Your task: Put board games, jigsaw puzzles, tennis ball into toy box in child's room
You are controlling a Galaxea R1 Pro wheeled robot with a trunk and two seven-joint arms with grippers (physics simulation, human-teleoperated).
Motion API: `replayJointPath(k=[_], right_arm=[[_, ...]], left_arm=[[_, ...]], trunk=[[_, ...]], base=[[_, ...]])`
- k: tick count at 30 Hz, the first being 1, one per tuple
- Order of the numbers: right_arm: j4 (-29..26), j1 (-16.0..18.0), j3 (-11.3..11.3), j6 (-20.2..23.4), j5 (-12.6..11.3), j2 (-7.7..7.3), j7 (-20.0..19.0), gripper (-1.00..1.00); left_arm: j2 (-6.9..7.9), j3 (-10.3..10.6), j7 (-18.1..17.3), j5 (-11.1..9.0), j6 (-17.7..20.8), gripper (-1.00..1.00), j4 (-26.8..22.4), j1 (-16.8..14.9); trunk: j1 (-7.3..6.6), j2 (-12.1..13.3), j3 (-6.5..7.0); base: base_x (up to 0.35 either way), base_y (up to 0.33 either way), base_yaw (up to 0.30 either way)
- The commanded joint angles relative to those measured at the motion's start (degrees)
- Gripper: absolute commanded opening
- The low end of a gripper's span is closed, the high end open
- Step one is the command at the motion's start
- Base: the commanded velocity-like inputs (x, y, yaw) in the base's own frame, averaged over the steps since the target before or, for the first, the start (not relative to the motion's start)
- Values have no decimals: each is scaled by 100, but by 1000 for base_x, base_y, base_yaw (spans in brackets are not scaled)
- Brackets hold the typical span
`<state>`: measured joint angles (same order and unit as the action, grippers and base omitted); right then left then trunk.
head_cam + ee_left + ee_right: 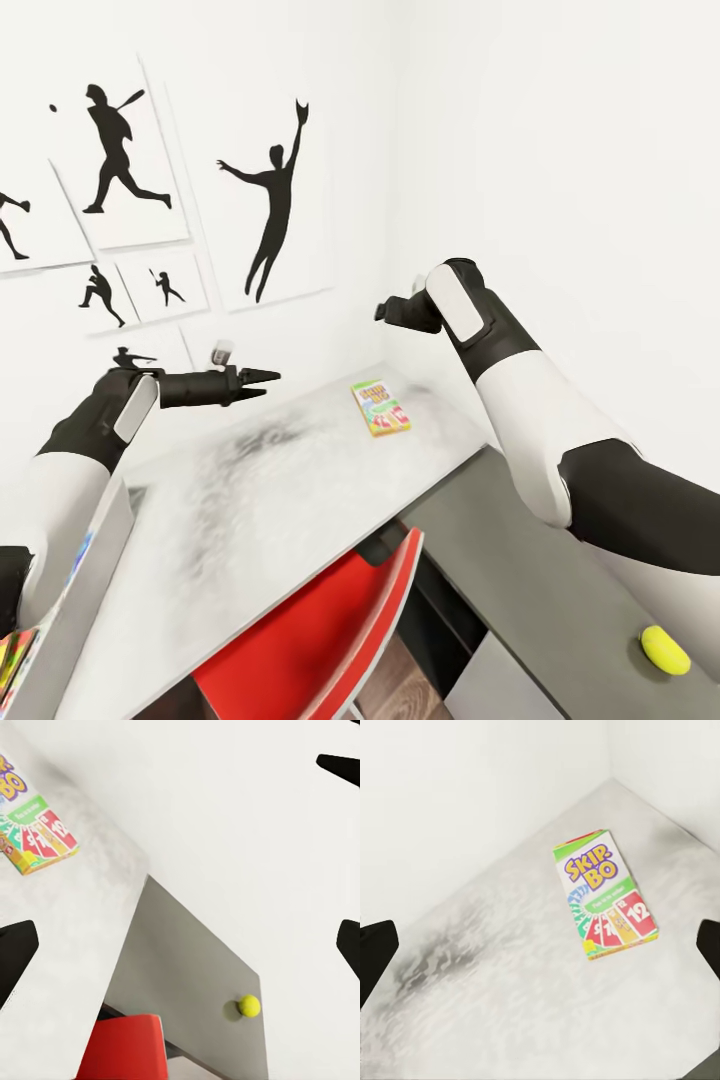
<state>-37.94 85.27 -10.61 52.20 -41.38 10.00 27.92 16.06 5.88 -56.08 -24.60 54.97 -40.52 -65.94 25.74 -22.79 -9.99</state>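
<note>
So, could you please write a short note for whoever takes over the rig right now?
Left gripper: open, empty, raised above the table near the wall.
Right gripper: raised above the table's far corner; its fingertips at the edges of the right wrist view are apart, nothing between them.
Skip-Bo board game: flat on the white tabletop near the corner, not grasped.
Tennis ball: on the grey section of the table, beside the robot's right arm.
Toy box: grey wall at the head view's lower left, colourful items inside; which ones, cannot tell.
Left: at least Skip-Bo and the ball.
</note>
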Motion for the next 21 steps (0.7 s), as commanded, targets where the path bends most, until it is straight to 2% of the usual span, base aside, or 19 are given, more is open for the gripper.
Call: replayJointPath(k=[1,21], right_arm=[[-2,7,-11,4,-54,0,56,100],[-2,7,-11,1,-54,0,57,100]], left_arm=[[8,19,-8,-19,19,100,1,-7],[5,21,-8,-19,7,100,1,-7]], trunk=[[4,-13,-13],[4,-13,-13]], base=[[60,60,0],[107,3,0]])
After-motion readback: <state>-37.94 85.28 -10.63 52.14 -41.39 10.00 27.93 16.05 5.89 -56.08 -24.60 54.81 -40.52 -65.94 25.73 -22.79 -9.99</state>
